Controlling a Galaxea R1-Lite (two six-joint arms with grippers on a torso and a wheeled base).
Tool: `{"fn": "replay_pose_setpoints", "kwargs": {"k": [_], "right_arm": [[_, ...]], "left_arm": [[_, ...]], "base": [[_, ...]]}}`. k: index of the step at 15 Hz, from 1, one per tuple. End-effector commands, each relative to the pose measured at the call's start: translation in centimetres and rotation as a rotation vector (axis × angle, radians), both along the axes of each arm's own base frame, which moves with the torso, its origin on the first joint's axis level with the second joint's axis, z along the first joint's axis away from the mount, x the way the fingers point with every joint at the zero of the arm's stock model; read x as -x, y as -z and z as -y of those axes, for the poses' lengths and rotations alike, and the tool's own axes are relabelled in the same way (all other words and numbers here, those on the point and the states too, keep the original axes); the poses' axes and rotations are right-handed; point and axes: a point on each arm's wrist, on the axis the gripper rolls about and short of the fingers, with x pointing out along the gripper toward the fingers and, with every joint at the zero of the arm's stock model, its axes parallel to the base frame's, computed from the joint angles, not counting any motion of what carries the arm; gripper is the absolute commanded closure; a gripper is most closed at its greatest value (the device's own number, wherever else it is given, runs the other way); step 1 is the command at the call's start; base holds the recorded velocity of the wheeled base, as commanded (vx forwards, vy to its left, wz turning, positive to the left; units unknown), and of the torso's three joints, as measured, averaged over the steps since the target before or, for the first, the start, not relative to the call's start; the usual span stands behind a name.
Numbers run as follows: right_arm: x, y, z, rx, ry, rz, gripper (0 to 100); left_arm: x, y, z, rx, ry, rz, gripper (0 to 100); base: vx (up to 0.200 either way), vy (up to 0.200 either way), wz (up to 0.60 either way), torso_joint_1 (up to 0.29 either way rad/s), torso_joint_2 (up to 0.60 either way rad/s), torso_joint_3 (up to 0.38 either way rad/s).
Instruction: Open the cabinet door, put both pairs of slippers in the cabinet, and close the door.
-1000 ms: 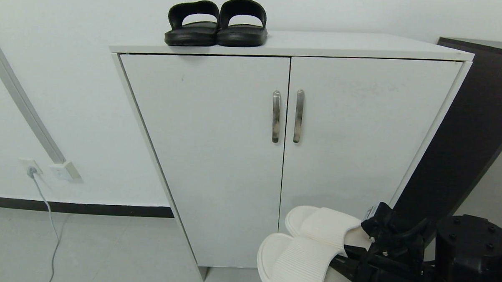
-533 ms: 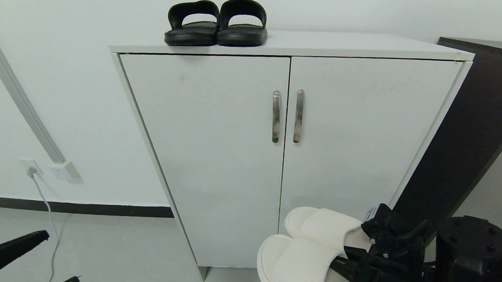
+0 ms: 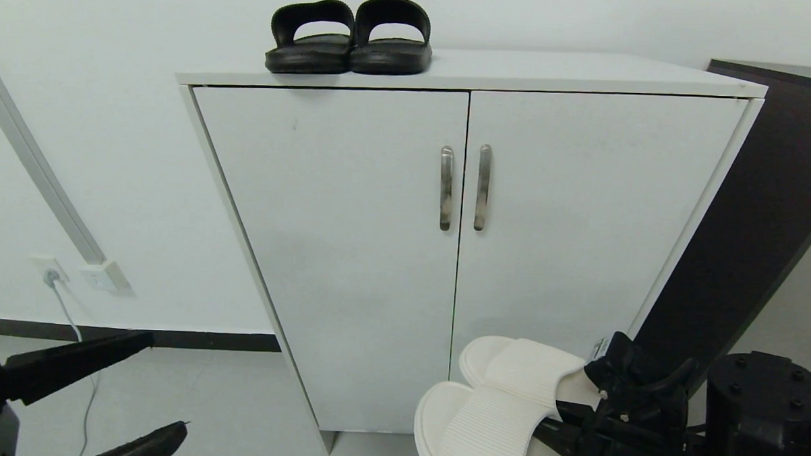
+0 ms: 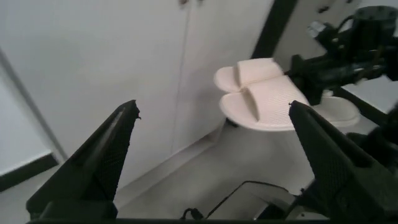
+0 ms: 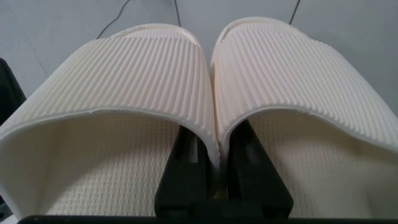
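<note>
Wall-side cabinet doors stood closed; their upright handles lay above and rightward of the spread left end effector; right end effector pinched the white slippers.

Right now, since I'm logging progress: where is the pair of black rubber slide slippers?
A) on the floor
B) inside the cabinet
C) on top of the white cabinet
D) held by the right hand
C: the pair of black rubber slide slippers sits on the flat top of the white two-door cabinet.
</note>
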Motion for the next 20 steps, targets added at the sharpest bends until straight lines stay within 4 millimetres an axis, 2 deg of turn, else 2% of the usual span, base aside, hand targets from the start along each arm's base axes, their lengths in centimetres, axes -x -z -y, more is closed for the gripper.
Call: {"fn": "replay_pose_setpoints", "kwargs": {"k": [1, 4, 8, 15, 20], "right_arm": [[0.2, -0.3, 0.1, -0.010, -0.004, 0.007, 100], [0.3, -0.1, 0.2, -0.009, -0.007, 0.005, 100], [0.2, -0.1, 0.1, -0.015, -0.005, 0.004, 100], [-0.1, 0.8, -0.1, 0.010, -0.001, -0.022, 100], [0.0, 0.8, 0.0, 0.009, -0.001, -0.025, 100]], "left_arm": [[-2.2, -1.6, 1.8, -0.008, 0.091, -0.017, 0], [-4.8, -2.9, 4.6, -0.020, 0.179, -0.034, 0], [-9.2, -4.6, 9.3, 0.038, 0.238, 0.073, 0], [-14.5, -5.5, 17.0, 0.086, 0.364, 0.037, 0], [-17.1, -6.7, 19.0, 0.192, 0.454, -0.051, 0]], "base": [[0.000, 0.000, 0.00, 0.000, 0.00, 0.000], [0.000, 0.000, 0.00, 0.000, 0.00, 0.000], [0.000, 0.000, 0.00, 0.000, 0.00, 0.000], [0.000, 0.000, 0.00, 0.000, 0.00, 0.000], [0.000, 0.000, 0.00, 0.000, 0.00, 0.000]]}}
